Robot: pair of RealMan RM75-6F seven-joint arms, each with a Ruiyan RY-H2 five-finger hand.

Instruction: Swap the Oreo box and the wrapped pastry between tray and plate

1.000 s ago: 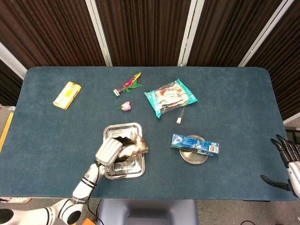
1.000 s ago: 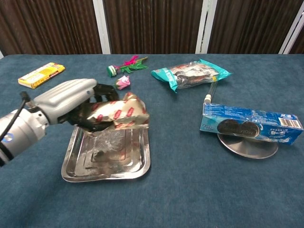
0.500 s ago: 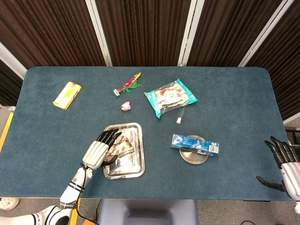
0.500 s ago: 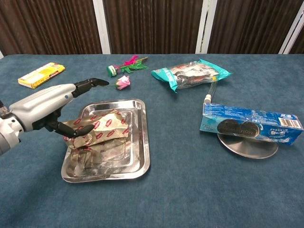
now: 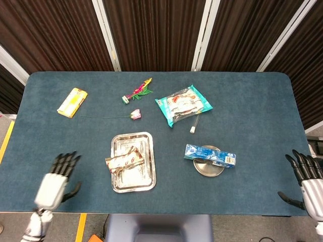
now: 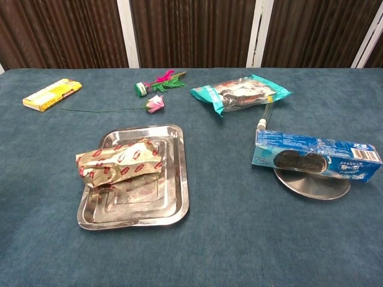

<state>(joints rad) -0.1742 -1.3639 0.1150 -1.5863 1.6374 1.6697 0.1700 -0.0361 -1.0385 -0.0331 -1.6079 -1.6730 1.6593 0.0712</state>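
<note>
Head view: my left hand (image 5: 54,182) is left of the steel tray (image 5: 146,180), well apart, fingers spread, holding nothing. My right hand (image 5: 307,177) is far right of the tray at the table (image 5: 252,116) edge, fingers apart, empty. The wrapped pastry (image 5: 124,160) lies across the tray, one end over its left rim. The Oreo box (image 5: 209,155) rests on the round plate (image 5: 209,170), right of the tray.

Chest view: no hands visible. Pastry (image 6: 119,162) on tray (image 6: 176,203); Oreo box (image 6: 317,154) on plate (image 6: 311,184), right of tray. Behind the tray: rose (image 6: 154,103), teal snack bag (image 6: 240,91), yellow packet (image 6: 52,94).
</note>
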